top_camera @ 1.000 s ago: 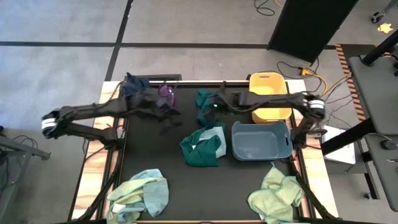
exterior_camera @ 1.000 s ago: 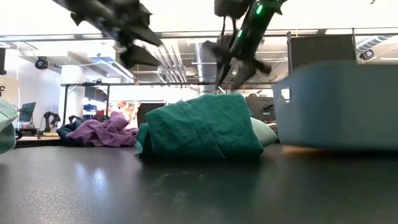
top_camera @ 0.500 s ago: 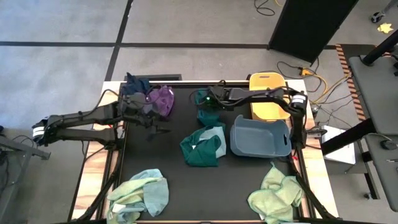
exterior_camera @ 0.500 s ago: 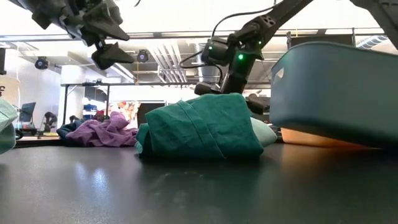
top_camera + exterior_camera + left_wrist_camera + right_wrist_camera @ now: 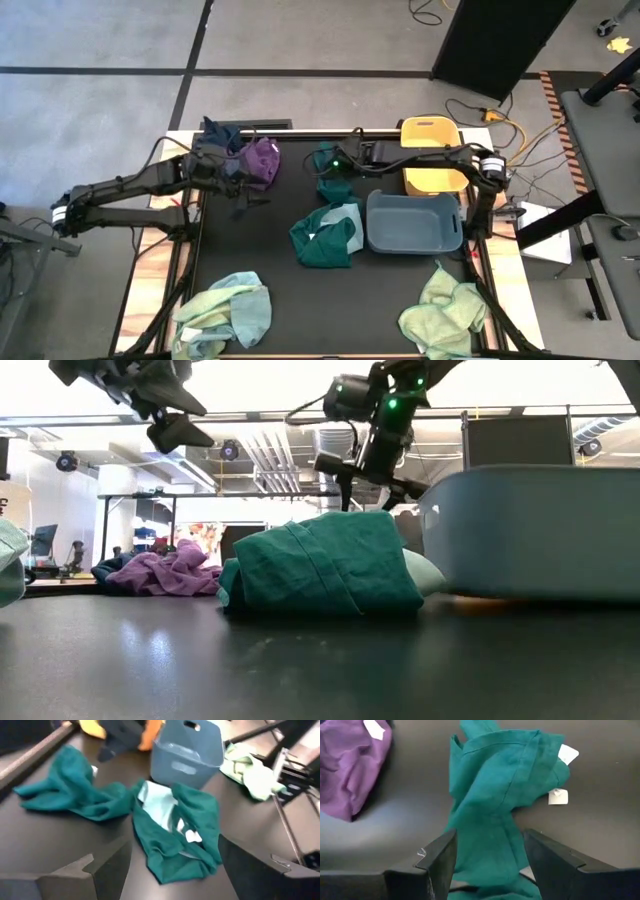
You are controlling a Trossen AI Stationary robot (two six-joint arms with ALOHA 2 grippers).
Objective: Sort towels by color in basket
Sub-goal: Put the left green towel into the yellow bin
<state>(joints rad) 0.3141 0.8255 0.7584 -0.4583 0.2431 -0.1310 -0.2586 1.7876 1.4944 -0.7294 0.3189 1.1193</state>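
A dark green towel (image 5: 330, 178) lies crumpled at the table's far middle. My right gripper (image 5: 489, 834) hovers over it, open, one finger on each side of the cloth (image 5: 492, 795), and points steeply down (image 5: 362, 478). Nearer lies a second dark green heap (image 5: 322, 238) with a light piece on it. My left gripper (image 5: 246, 196) hangs open in the air beside the purple towel (image 5: 262, 160), facing that heap (image 5: 175, 835). A navy towel (image 5: 214, 134) sits at the far left. Light blue towels (image 5: 228, 308) and pale yellow-green towels (image 5: 445, 310) lie at the near corners.
A grey-blue bin (image 5: 415, 224) stands right of the green heap, and a yellow bin (image 5: 432, 150) stands behind it under my right arm. Bare black table lies between the purple towel and the light blue towels. Cables and a dark cabinet are beyond the table's far right.
My left gripper has drawn back toward the table's left edge, uncovering the purple towel. My right gripper has rolled and come down over the far green towel. The grey-blue bin tipped up, settled again, and now sits slightly farther left.
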